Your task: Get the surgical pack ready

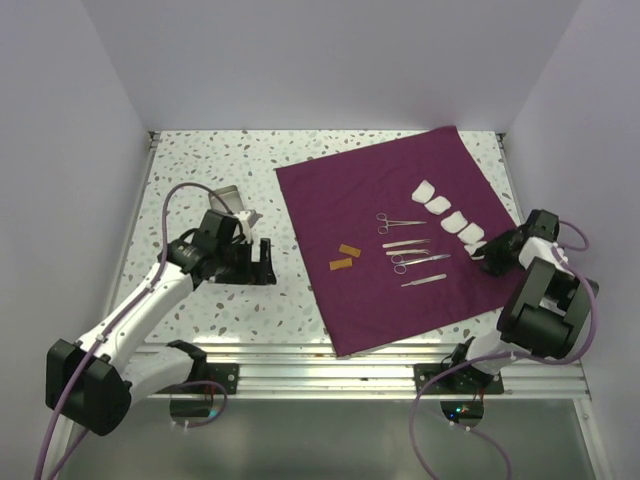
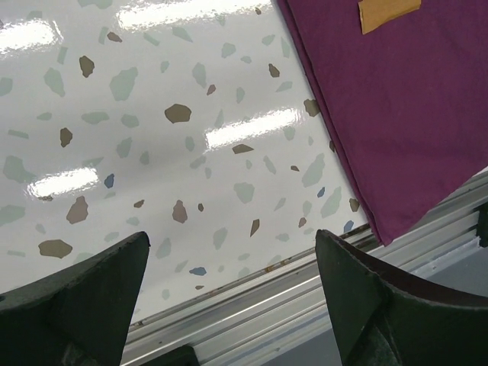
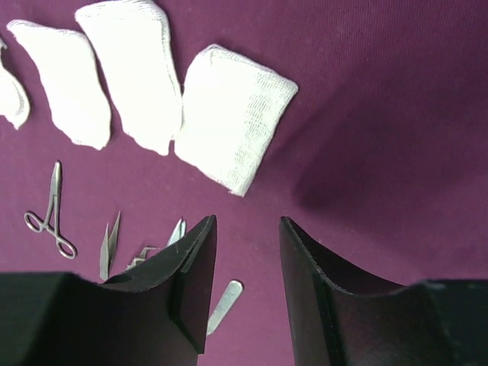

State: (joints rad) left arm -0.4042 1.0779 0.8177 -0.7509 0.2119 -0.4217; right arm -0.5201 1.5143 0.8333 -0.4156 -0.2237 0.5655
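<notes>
The surgical pack lies unfolded: a plum-purple cloth (image 1: 350,200) spread flat on the speckled table. On it are a row of white pads (image 1: 452,218), several steel instruments (image 1: 410,250) and two orange strips (image 1: 345,257). A small steel tray (image 1: 228,198) sits left of the cloth. My left gripper (image 1: 262,262) hangs open over bare table, the cloth's edge (image 2: 396,107) to its right. My right gripper (image 1: 490,258) hovers at the cloth's right side. In the right wrist view its jaws (image 3: 248,221) stand apart with nothing between them, just below the nearest pad (image 3: 232,122).
A metal rail (image 2: 305,297) runs along the table's near edge, just under my left gripper (image 2: 232,236). White walls enclose the table on three sides. Ring-handled forceps (image 3: 52,221) and a flat steel handle (image 3: 225,301) lie left of my right fingers.
</notes>
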